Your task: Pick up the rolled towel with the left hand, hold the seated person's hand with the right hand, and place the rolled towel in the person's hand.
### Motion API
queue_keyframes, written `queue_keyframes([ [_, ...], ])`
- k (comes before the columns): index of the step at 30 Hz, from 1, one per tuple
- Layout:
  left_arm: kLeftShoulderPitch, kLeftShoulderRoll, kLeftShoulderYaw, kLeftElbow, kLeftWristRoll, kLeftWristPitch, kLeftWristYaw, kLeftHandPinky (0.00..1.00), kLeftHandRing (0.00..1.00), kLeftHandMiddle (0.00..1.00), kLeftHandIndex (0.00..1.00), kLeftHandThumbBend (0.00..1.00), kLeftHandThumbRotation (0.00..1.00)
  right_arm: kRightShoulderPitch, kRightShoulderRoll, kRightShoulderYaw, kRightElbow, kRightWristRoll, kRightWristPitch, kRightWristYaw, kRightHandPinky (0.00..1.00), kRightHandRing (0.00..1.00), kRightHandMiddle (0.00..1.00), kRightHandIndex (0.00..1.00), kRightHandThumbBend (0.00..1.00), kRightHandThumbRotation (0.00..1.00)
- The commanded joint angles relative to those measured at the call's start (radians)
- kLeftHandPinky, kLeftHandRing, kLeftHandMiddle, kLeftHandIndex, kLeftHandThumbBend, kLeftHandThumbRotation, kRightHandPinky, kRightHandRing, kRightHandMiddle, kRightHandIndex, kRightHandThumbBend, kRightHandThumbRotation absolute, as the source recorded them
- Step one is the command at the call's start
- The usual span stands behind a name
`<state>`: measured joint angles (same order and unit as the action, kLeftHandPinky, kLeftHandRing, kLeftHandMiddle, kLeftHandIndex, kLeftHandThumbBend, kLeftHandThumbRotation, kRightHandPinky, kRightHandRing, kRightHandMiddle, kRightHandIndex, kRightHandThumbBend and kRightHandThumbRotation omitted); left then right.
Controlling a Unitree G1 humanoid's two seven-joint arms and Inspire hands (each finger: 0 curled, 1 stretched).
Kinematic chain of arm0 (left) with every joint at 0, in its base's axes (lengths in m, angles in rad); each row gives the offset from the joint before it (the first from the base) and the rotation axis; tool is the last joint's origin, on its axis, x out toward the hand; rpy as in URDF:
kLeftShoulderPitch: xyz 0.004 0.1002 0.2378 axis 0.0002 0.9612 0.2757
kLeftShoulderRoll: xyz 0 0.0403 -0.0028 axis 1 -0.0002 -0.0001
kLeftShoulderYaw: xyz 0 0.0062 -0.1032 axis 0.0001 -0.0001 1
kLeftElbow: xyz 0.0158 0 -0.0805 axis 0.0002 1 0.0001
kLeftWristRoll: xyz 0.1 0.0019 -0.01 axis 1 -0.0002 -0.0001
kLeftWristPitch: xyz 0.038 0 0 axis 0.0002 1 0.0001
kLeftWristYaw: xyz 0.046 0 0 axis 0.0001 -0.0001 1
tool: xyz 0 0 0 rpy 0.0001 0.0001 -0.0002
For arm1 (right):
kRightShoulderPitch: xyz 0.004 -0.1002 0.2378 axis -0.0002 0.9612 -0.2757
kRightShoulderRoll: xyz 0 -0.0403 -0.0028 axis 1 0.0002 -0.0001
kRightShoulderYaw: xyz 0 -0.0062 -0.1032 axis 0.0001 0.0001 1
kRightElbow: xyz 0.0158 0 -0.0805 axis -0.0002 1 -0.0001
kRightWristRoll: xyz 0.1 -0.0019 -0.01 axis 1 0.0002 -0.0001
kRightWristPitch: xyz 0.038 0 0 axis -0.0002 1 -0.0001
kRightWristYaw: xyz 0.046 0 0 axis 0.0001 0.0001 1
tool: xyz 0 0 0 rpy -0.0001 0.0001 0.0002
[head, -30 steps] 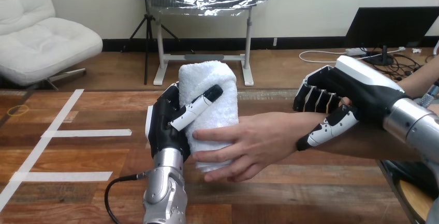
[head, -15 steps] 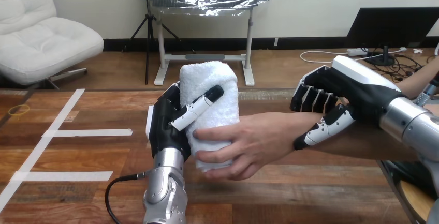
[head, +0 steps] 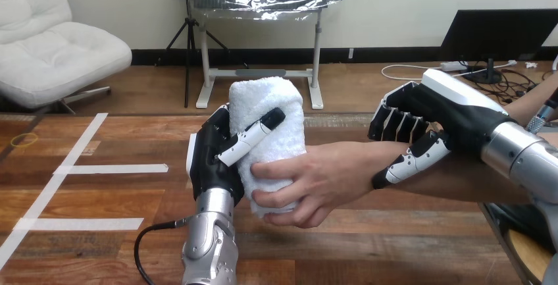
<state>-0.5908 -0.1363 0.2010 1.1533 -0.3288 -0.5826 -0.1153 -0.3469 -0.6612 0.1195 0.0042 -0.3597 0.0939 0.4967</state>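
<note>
The rolled towel [head: 266,110] stands upright above the middle of the wooden tabletop [head: 99,196], white and thick, and two hands are on it. The robot's left hand [head: 212,160] comes up from the bottom edge on its silver forearm and grips the towel from the left. Its fingers are curled round the back of the roll, and its thumb [head: 253,137] lies slanted across the front, so the towel is pinched between them. The person's hand [head: 316,180] reaches in from the right, palm toward the towel, with its fingers wrapped round the lower part of the roll just beneath the robot's thumb. Whether the towel's bottom end touches the wood cannot be told, as the person's hand covers it.

The right hand [head: 447,117] sits over the person's wrist [head: 368,160], well to the right of the towel. Its fingers [head: 395,124] are bent down over the far side of the wrist, and its thumb crosses the near side, so it is closed round the wrist.

On the tabletop at the left, strips of white tape [head: 108,168] form a long slanted line with two short bars branching off it. A small yellow ring [head: 23,140] lies near the left edge. A black cable [head: 146,239] loops beside the left forearm.
</note>
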Motion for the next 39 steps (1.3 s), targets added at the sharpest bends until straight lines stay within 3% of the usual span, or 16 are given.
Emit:
queue_keyframes([
  [1,-0.295,-0.251,-0.028,-0.074,-0.029,-0.034,-0.058,0.29,0.35,0.40,0.41,0.75,0.00,-0.068,0.040,0.005,0.023,0.002,0.032,-0.017,0.39,0.45,0.49,0.50,0.93,0.00],
  [17,-0.292,-0.246,-0.031,-0.089,-0.046,-0.028,-0.063,0.29,0.36,0.41,0.42,0.74,0.00,-0.061,0.043,0.012,0.010,-0.006,0.032,-0.020,0.40,0.46,0.50,0.49,0.93,0.00],
  [26,-0.284,-0.240,-0.034,-0.103,-0.055,-0.034,-0.074,0.29,0.36,0.41,0.42,0.71,0.00,-0.050,0.032,0.007,0.004,0.012,0.023,0.002,0.41,0.47,0.50,0.50,0.93,0.02],
  [32,-0.274,-0.234,-0.034,-0.123,-0.070,-0.021,-0.076,0.28,0.35,0.41,0.42,0.69,0.00,-0.041,0.005,0.003,-0.012,0.035,0.036,0.054,0.44,0.50,0.54,0.54,0.92,0.09],
  [39,-0.257,-0.226,-0.028,-0.162,-0.132,0.034,-0.114,0.28,0.34,0.40,0.42,0.69,0.00,-0.035,-0.025,-0.006,-0.038,0.071,0.087,0.150,0.51,0.58,0.62,0.63,0.91,0.17],
])
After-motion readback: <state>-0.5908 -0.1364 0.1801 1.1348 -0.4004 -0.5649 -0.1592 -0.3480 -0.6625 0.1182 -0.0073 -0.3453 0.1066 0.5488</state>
